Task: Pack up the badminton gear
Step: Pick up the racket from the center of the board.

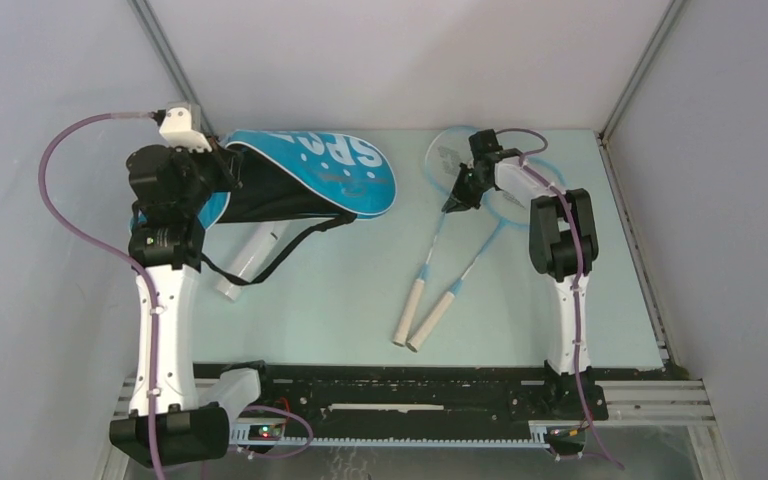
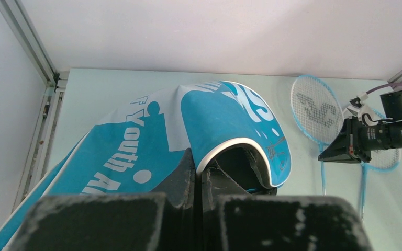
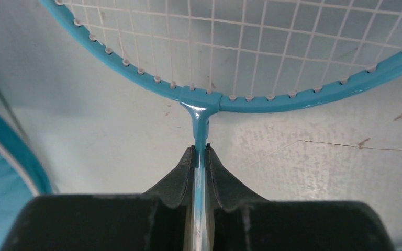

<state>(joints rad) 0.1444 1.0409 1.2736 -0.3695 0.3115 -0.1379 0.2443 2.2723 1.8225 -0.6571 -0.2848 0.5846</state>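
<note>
The blue "SPORT" racket bag [image 1: 330,165] lies at the back left, its black strap [image 1: 282,252] trailing toward me. My left gripper [image 1: 226,166] is shut on the bag's white-piped opening rim [image 2: 225,148] and holds it lifted, so the dark inside shows. The long white tube [image 1: 248,258] sticks out from under the bag. Two light-blue rackets [image 1: 438,232] [image 1: 482,244] lie side by side at centre right, white handles toward me. My right gripper [image 1: 458,198] is shut on the left racket's shaft [image 3: 201,125] just below its head [image 3: 241,57]. No shuttlecocks are in view.
The enclosure's back wall and side frame posts [image 1: 165,50] stand close around the table. The bag's blue edge [image 3: 2,157] shows at the left of the right wrist view. The right arm [image 2: 382,133] shows at the right of the left wrist view.
</note>
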